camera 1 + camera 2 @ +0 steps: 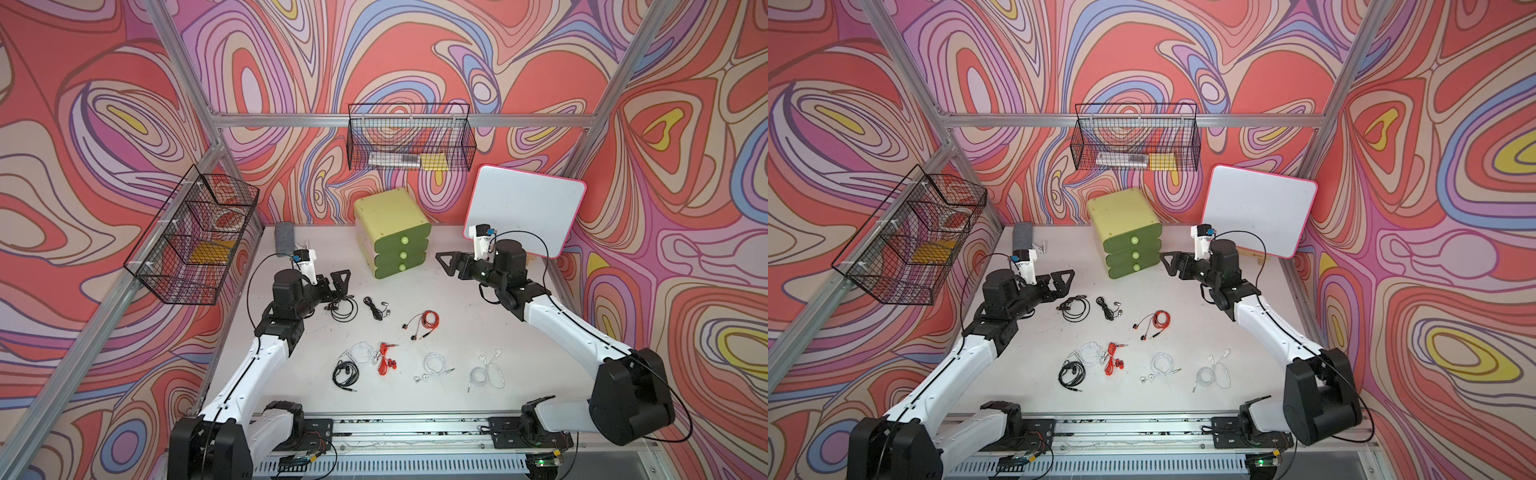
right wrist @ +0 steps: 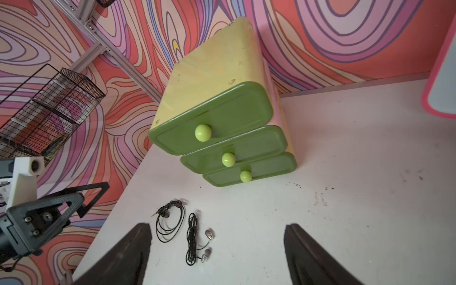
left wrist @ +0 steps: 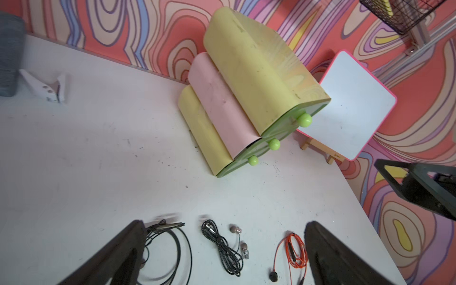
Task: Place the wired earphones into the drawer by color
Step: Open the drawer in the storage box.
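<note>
Earphones (image 1: 426, 322): all eight sets lie loose on the white table (image 1: 478, 316), in front of the drawer box (image 1: 392, 230). None is inside yet.
Drawers (image 2: 217, 116): all three green fronts look shut. Nothing can go in until one is pulled open.
Left claw (image 1: 340, 279): wide open, holding nothing, high above the table.
Right claw (image 1: 451, 262): its fingers stand wide apart in its own camera. It holds nothing and is near the side of the drawer box.
Knobs (image 2: 203, 132): small, round and smooth. A claw could slip off one.
Box: it looks light. A pull on a knob could drag the whole box instead of opening a drawer.
Cords: thin and flat on the table. A claw could grab just one loop, and the rest could hang down and catch on a drawer edge.
Mix-up: one red set (image 1: 386, 361) seems to touch a white set (image 1: 359, 353). Lifting one could drag the other into the wrong drawer.
</note>
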Controlling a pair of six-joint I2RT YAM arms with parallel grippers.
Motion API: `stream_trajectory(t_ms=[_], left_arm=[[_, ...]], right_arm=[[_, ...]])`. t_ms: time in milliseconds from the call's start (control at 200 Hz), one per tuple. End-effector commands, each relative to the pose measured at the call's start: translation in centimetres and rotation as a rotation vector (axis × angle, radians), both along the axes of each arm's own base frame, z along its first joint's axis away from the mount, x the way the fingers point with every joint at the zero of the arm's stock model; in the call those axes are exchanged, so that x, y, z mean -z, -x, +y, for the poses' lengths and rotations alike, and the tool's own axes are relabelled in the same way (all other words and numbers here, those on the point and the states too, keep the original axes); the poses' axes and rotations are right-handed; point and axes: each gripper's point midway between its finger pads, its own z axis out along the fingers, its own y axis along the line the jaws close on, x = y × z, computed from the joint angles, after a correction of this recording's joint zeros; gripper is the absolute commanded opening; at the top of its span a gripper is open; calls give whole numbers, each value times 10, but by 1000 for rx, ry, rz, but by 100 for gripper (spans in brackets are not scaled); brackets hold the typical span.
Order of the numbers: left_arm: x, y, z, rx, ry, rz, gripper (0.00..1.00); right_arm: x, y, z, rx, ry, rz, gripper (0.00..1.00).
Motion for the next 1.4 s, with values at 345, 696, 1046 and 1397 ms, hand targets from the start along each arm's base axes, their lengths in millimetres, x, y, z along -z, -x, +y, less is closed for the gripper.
stream_trajectory(t_ms=[345,696,1046,1397], left_arm=[[-10,-32,-32,95,19,20,99],[-13,-64,-40,103,19,17,99],[-23,-87,-49,137,14,6,99],[-20,-99,-49,136,-4,4,99]], right_arm=[[13,-46,61,25,-17,67,74],[29,-74,89,43,8,93,62],[35,-88,102,49,-4,98,49],[36,-98,108,67,8,93,40]])
